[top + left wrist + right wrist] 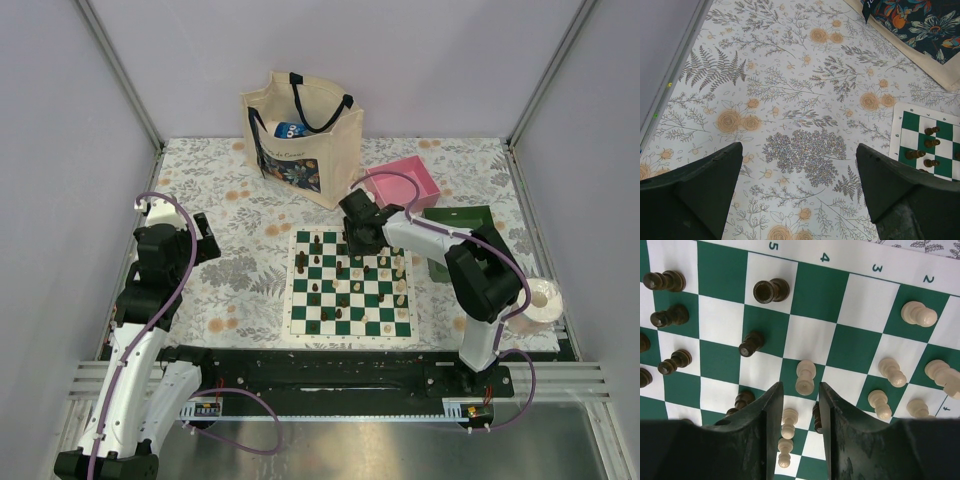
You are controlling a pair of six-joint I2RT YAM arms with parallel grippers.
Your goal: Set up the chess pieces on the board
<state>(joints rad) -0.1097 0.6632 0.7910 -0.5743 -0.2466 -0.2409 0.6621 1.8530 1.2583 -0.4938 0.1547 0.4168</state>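
Note:
The board (345,333) lies right of the table's centre, with dark and cream chess pieces (340,290) scattered over it. My right gripper (358,240) hovers over the board's far edge. In the right wrist view its jaws (798,386) stand partly open around the head of an upright cream pawn (805,375), with a gap on each side. Dark pieces (771,290) stand to the left and cream pieces (919,314) to the right on the board (722,270). My left gripper (799,155) is wide open over the flowered tablecloth with nothing in it, left of the board (912,120).
A cream tote bag (300,135) stands behind the board. A pink tray (405,185) and a green tray (462,225) sit at the back right. A paper roll (535,300) sits by the right arm. White walls ring the table.

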